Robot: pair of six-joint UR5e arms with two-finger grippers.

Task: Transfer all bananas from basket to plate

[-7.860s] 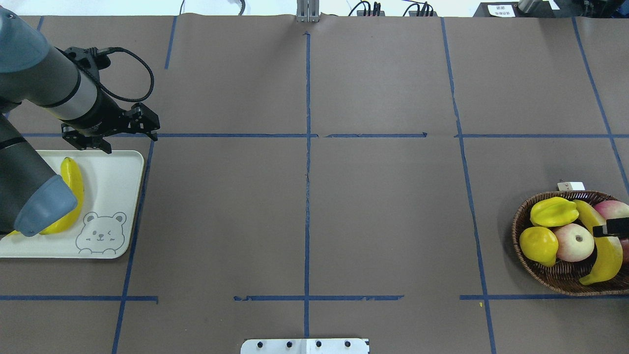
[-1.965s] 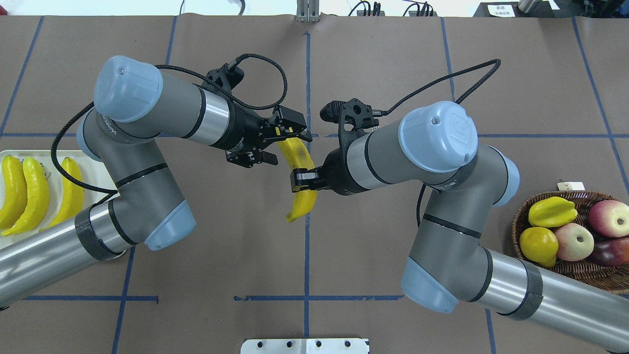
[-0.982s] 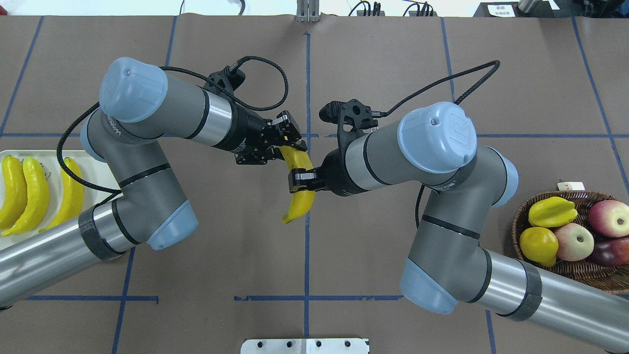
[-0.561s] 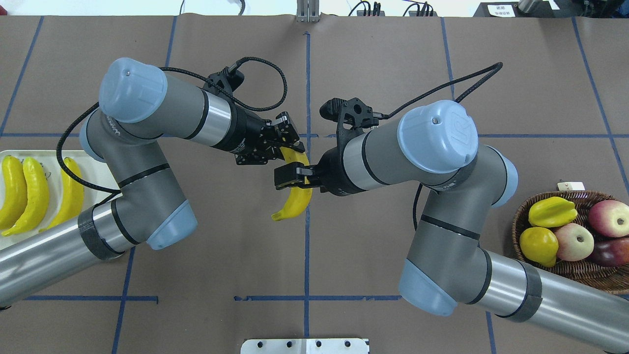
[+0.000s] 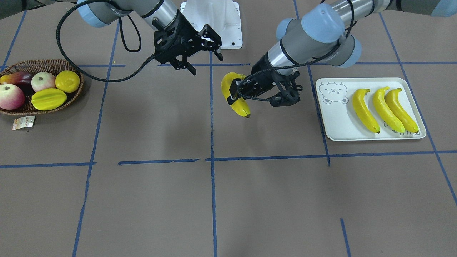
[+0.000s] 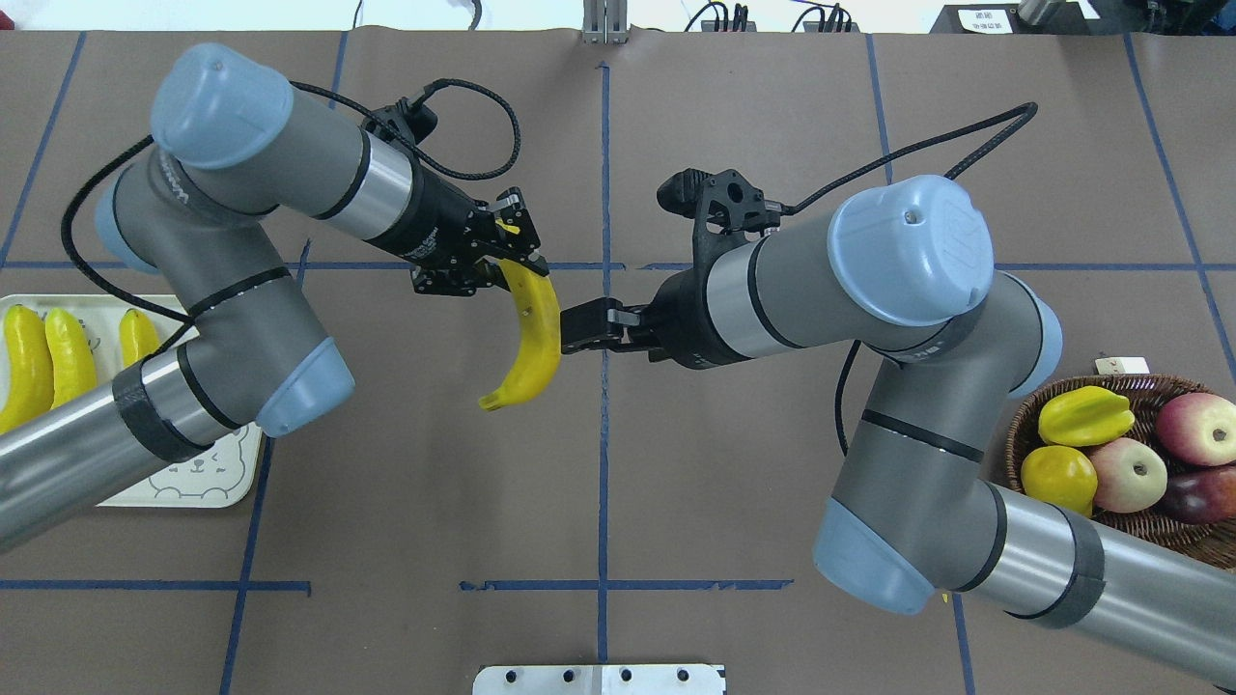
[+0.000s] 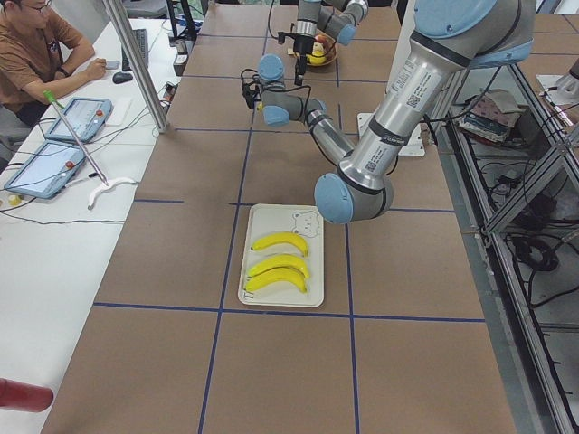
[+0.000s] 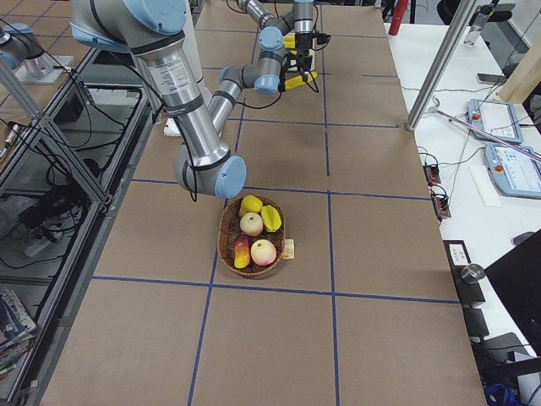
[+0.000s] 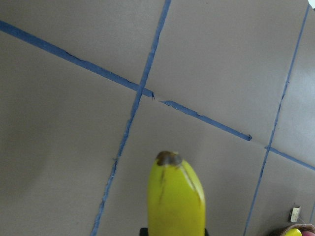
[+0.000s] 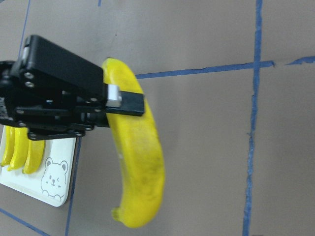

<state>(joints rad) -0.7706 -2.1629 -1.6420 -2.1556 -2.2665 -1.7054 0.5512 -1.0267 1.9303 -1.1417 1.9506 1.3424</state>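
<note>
My left gripper [image 6: 517, 263] is shut on the upper end of a yellow banana [image 6: 536, 333], which hangs in the air over the table's middle. The banana also shows in the front view [image 5: 240, 104], the left wrist view [image 9: 176, 196] and the right wrist view [image 10: 142, 162]. My right gripper [image 6: 572, 338] is open and empty, just right of the banana and apart from it; its spread fingers [image 5: 214, 43] show in the front view. The plate [image 5: 335, 121] holds three bananas [image 5: 385, 105] side by side. No banana shows in the basket [image 5: 76, 92].
The basket [image 6: 1014, 434] at the table's right end holds a starfruit [image 6: 1086, 415], a lemon [image 6: 1059, 478] and apples [image 6: 1125, 473]. A small white tag [image 5: 23, 122] lies beside it. Blue tape lines cross the brown table. An operator [image 7: 41, 54] sits at a side desk.
My right gripper has let go of the banana and drawn back to the right. My left gripper has moved left toward the plate with the banana in it.
</note>
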